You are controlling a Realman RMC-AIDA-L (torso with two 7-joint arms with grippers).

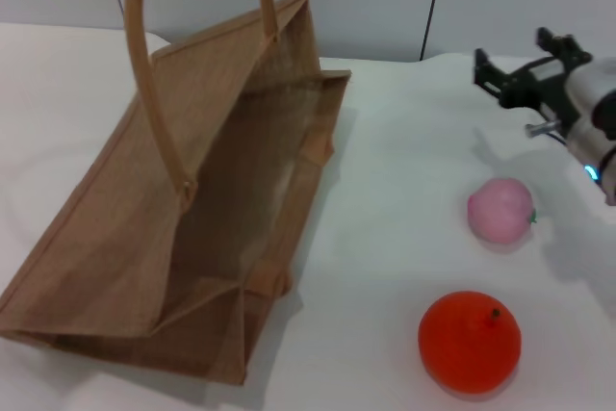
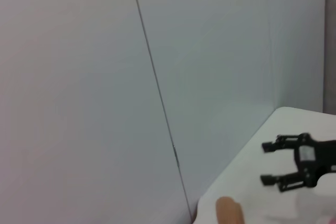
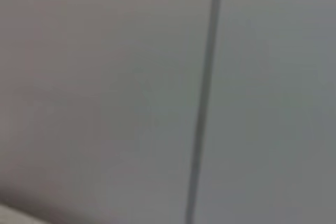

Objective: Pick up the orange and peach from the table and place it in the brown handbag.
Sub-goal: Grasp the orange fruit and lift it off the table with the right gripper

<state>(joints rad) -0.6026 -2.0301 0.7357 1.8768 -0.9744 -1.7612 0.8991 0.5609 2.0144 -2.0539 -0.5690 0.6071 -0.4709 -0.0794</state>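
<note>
**Inspector:** Report the scene, largest item first.

**Operator:** I see the table point(image 1: 404, 141), white, filling the head view. The brown handbag point(image 1: 144, 238) occupies the left half of the frame, leaning, mouth open toward the centre, its strap handles point(image 1: 140, 55) rising to the top edge.

**Inspector:** The fruit?

**Operator:** The orange point(image 1: 470, 342) rests on the table at lower right, stem upward. The peach point(image 1: 500, 210) lies above it in the frame, at middle right, apart from the orange. Both are outside the bag, well to its right.

**Inspector:** The tools?

**Operator:** The right gripper point(image 1: 489, 72) sits at upper right, above the peach in the frame and not touching it; the orange lies farther down still. Its fingers are spread with nothing between them; the left wrist view shows the same gripper point(image 2: 272, 163), gap visible. I cannot locate the left gripper in any view. The right wrist view shows only a grey wall point(image 3: 105, 98) with a dark seam.
</note>
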